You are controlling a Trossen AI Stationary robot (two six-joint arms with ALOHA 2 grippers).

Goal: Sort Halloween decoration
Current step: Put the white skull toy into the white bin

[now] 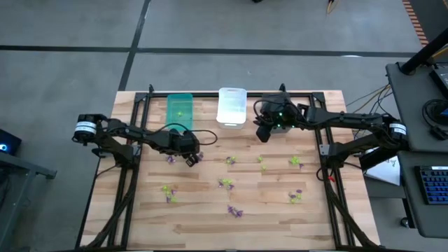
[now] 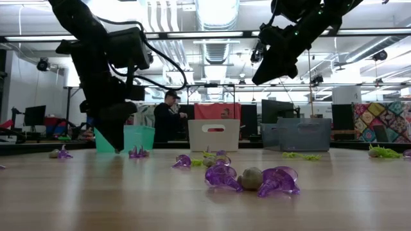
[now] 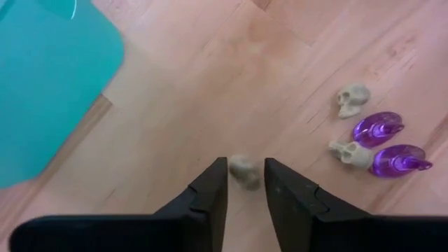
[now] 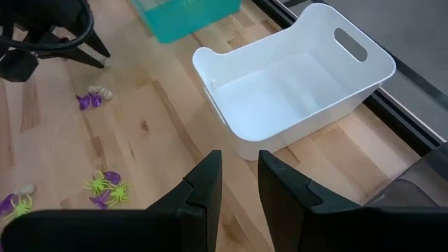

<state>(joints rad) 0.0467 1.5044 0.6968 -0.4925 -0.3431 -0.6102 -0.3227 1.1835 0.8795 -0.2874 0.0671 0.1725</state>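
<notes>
Small purple, yellow-green and greyish trinkets lie scattered on the wooden table, among them a purple pair with two greyish skulls beside my left gripper. My left gripper is down at the table, just in front of the green bin, opening over a small greyish trinket. My right gripper hangs high beside the white bin, empty, its fingers slightly apart. My left gripper has the greyish trinket loose between its two fingertips. The fingers come at it from above, pointing down. Whether the trinket rests on the table or is lifted off it, I cannot tell.
The green bin, white bin and a grey bin stand along the far edge. Trinkets lie at mid-table, near the near edge and toward the right. A person stands in the room beyond.
</notes>
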